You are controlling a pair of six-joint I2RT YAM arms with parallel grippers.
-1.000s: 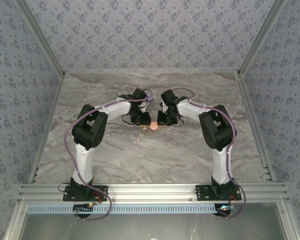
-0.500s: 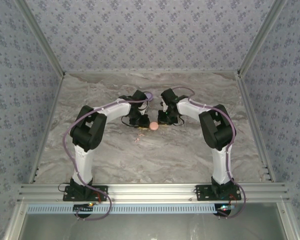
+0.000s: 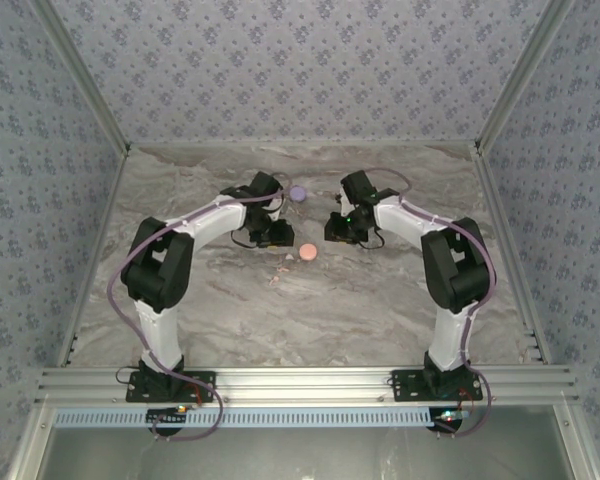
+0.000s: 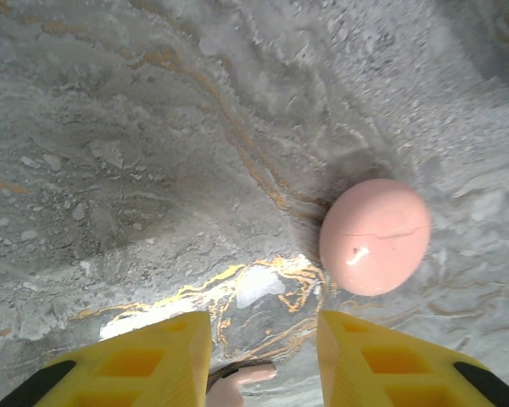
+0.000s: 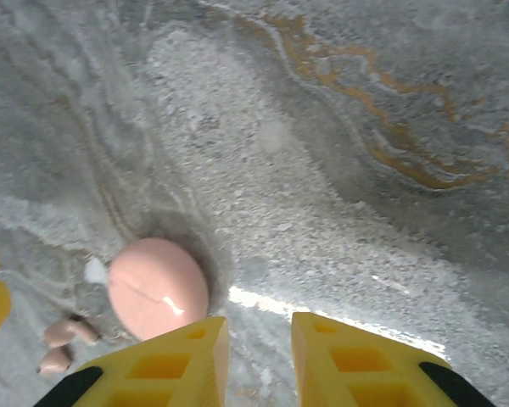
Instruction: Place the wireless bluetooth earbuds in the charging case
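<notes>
L gripper (image 4: 263,343) nr glossy, plastic-ish case (image 4: 375,236).

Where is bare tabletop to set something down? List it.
Free: the broad grey marble table between the pale pink earbuds and the near aluminium rail. Crowded: centre, where the salmon-pink round case, lavender round case, left gripper and right gripper cluster.

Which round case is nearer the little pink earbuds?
The salmon-pink case, right beside the earbuds; the lavender case lies farther back on the table.
</notes>
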